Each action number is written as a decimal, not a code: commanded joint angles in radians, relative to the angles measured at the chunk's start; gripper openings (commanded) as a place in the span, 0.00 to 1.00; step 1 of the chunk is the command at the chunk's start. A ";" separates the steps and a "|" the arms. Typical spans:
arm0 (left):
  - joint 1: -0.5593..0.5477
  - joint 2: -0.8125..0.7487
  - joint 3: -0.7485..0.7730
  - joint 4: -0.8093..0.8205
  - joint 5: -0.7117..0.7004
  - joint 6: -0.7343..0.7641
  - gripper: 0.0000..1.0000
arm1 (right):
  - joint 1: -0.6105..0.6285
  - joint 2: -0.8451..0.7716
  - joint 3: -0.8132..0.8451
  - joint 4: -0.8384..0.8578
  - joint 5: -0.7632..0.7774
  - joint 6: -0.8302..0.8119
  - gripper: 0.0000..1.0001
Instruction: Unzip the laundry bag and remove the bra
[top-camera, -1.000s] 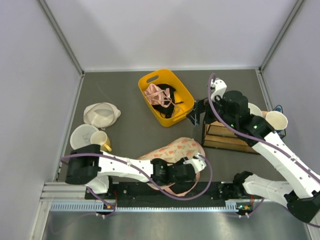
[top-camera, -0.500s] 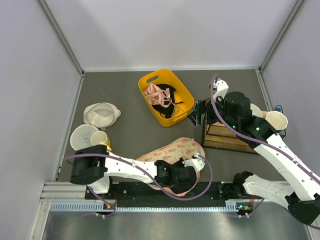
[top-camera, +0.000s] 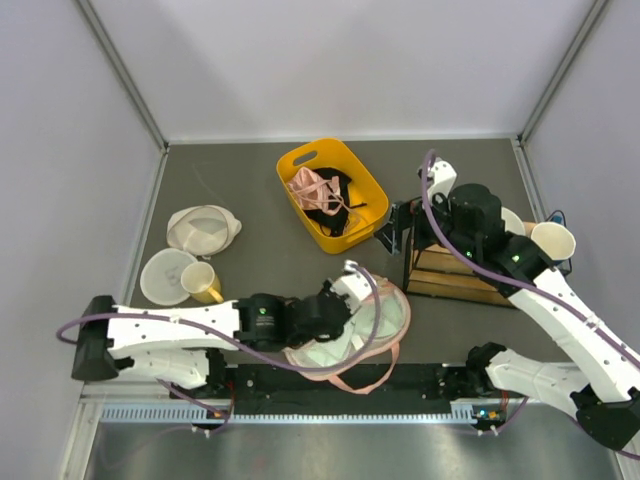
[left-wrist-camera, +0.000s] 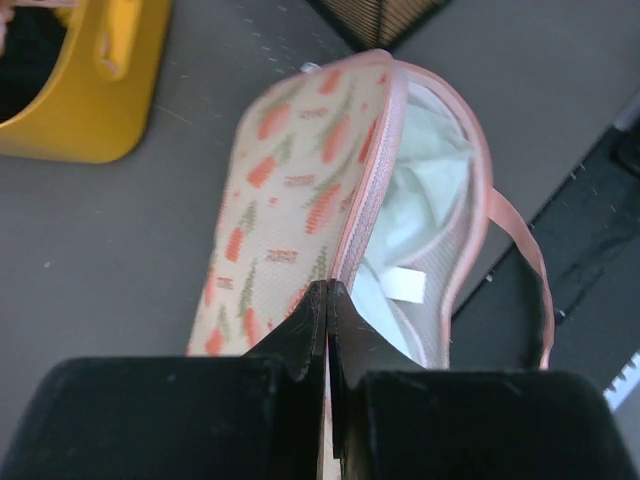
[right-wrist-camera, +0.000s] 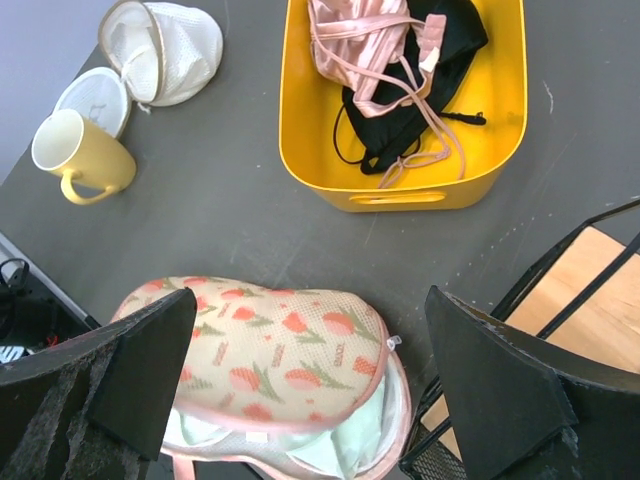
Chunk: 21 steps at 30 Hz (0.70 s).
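Note:
The laundry bag (top-camera: 372, 312) lies near the table's front edge, pale pink with orange-red prints. Its zip stands open and its printed top flap (left-wrist-camera: 290, 190) is raised. My left gripper (left-wrist-camera: 328, 290) is shut on the flap's pink zip edging, seen from above at the bag's left side (top-camera: 330, 302). Inside the bag shows the bra (left-wrist-camera: 425, 185), pale and smooth, also visible under the flap in the right wrist view (right-wrist-camera: 365, 452). My right gripper (top-camera: 393, 232) hangs open above and behind the bag (right-wrist-camera: 270, 355), nothing between its fingers.
A yellow basket (top-camera: 372, 192) with pink and black garments stands behind the bag. A wooden wire rack (top-camera: 448, 272) sits at the right, with a paper cup (top-camera: 553, 240) beyond it. A yellow mug (top-camera: 203, 283), a white mesh pouch and a round white dish lie at the left.
My left gripper has shut on the bag's zip edging and drawn back to the left, lifting the flap so the bag gapes open. The right arm has barely moved.

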 joint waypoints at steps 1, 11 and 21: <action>0.162 -0.085 -0.044 0.047 0.166 -0.028 0.00 | 0.003 -0.001 -0.036 0.020 -0.041 -0.001 0.99; 0.454 -0.105 -0.106 0.137 0.326 -0.073 0.00 | 0.003 -0.025 -0.131 0.021 -0.095 -0.053 0.99; 0.642 -0.068 -0.064 0.145 0.453 -0.102 0.00 | 0.137 0.047 -0.043 0.018 -0.018 -0.165 0.99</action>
